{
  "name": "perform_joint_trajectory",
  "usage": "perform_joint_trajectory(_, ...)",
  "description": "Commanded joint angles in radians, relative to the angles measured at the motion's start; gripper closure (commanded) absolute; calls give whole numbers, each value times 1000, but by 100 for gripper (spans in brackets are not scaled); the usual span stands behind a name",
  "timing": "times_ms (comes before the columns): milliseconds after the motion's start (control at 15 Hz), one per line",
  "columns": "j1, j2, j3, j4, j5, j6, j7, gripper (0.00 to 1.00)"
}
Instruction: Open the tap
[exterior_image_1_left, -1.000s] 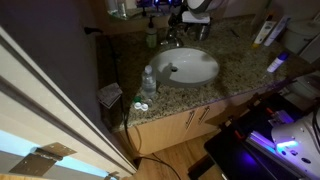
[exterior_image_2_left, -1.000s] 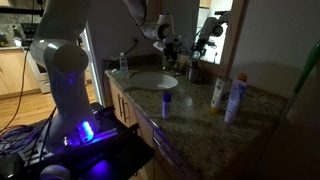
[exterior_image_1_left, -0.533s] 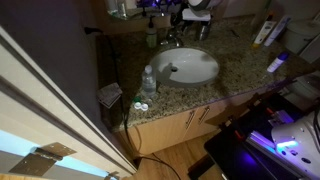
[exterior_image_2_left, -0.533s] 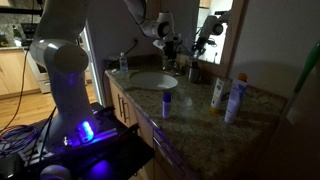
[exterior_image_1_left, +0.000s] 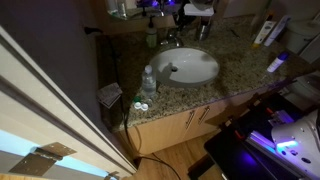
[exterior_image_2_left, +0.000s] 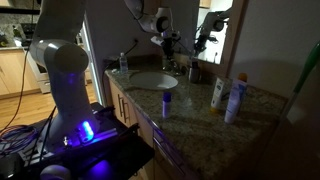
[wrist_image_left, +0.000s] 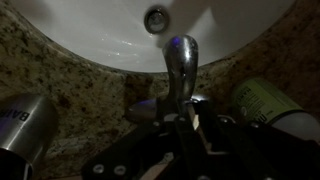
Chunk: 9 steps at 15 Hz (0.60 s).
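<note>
The tap (wrist_image_left: 182, 62) is a small chrome faucet behind the white oval basin (wrist_image_left: 90, 35). In the wrist view its spout points at the drain. It also shows in both exterior views, as the tap (exterior_image_1_left: 172, 41) and the tap (exterior_image_2_left: 171, 63). My gripper (wrist_image_left: 188, 122) sits right behind the spout, and its dark fingers are shut on the tap's handle, a thin shiny strip between them. Most of the handle is hidden by the fingers. From outside, the gripper (exterior_image_1_left: 186, 20) hangs over the back of the basin (exterior_image_1_left: 190, 68), pointing down, and the gripper (exterior_image_2_left: 169, 44) stands just above the tap.
A green-labelled soap bottle (wrist_image_left: 262, 102) stands close beside the tap, and a metal cup (wrist_image_left: 22, 122) is on its other side. A clear plastic bottle (exterior_image_1_left: 148, 82) stands at the granite counter's front edge. Tall bottles (exterior_image_2_left: 228, 96) stand further along the counter.
The jaws have gone from open to shut around the tap's handle. The arm has shifted only slightly.
</note>
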Motion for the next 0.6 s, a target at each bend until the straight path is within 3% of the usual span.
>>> perform_joint_trajectory(0, -1, -6, -15, -37, -15, -43, 10, 55)
perform_joint_trajectory(533, -26, 12, 7, -49, 38, 30, -45, 2)
